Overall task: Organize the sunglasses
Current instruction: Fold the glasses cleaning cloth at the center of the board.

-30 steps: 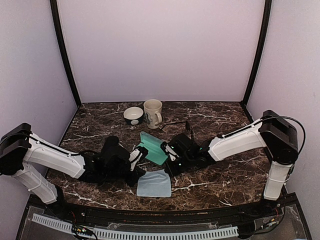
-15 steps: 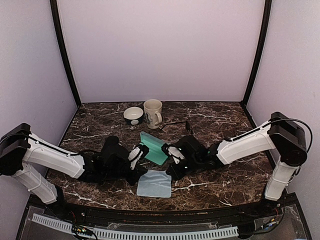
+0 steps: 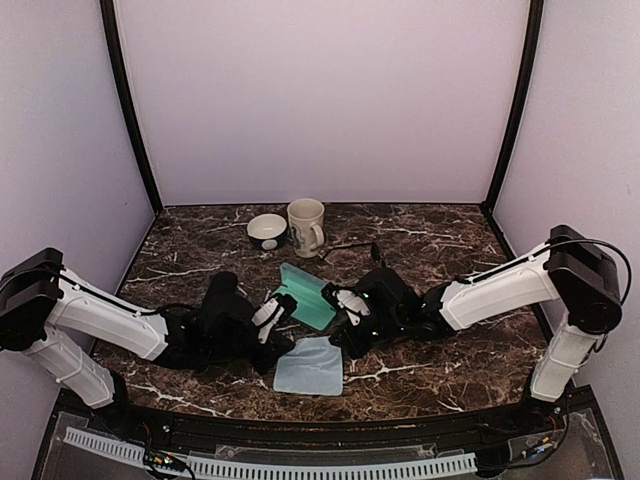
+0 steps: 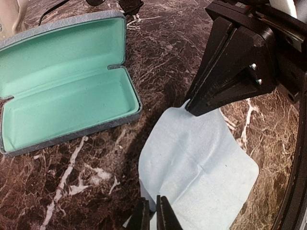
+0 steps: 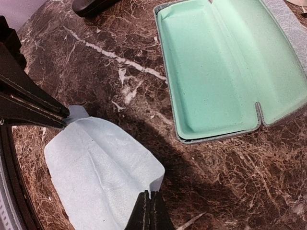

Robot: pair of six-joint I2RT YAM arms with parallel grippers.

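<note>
The thin black wire-framed sunglasses (image 3: 352, 246) lie on the table behind the arms, right of the mug. The dark brownish pair is not visible. The grey-blue case (image 3: 305, 296) lies open and empty, showing its teal lining (image 4: 62, 86) (image 5: 225, 62). A light blue cloth (image 3: 310, 368) lies spread in front of it. My left gripper (image 4: 153, 214) is shut on the cloth's back-left corner (image 4: 201, 163). My right gripper (image 5: 150, 203) is shut on the cloth's right corner (image 5: 100, 167). Both grippers (image 3: 285, 345) (image 3: 338, 340) hold their corners low over the table.
A cream mug (image 3: 306, 226) and a small dark bowl (image 3: 267, 231) stand at the back centre. Black posts and purple walls enclose the marble table (image 3: 450, 350). Its curved front edge runs just in front of the cloth.
The right arm has shifted a little to the right, keeping its hold on the cloth. The cloth has flattened slightly. The left arm has barely moved.
</note>
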